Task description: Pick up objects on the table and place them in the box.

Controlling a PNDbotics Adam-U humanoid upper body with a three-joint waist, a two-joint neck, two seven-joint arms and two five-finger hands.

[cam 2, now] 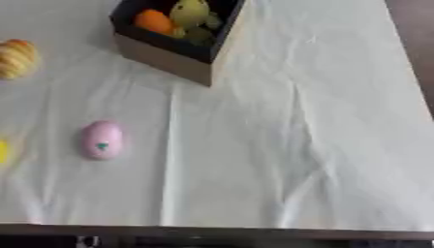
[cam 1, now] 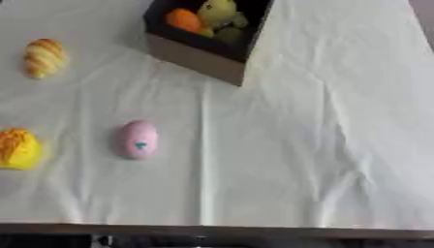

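Neither hand shows, so can't tell their state. Brown cardboard box w/ black inside [cam 1: 199,58] sits at far centre on the white tablecloth [cam 1: 297,145], holding an orange item [cam 1: 182,20] and yellow-green ones (shapes unclear). Left of it: striped yellow-orange bun-like thing [cam 1: 42,58], pink egg w/ teal mark [cam 1: 138,139], yellow-orange lump [cam 1: 17,149] at the left edge.

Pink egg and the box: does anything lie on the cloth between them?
Nothing. In the left eye view only bare white cloth separates the pink egg from the box. The striped bun sits off to the left.
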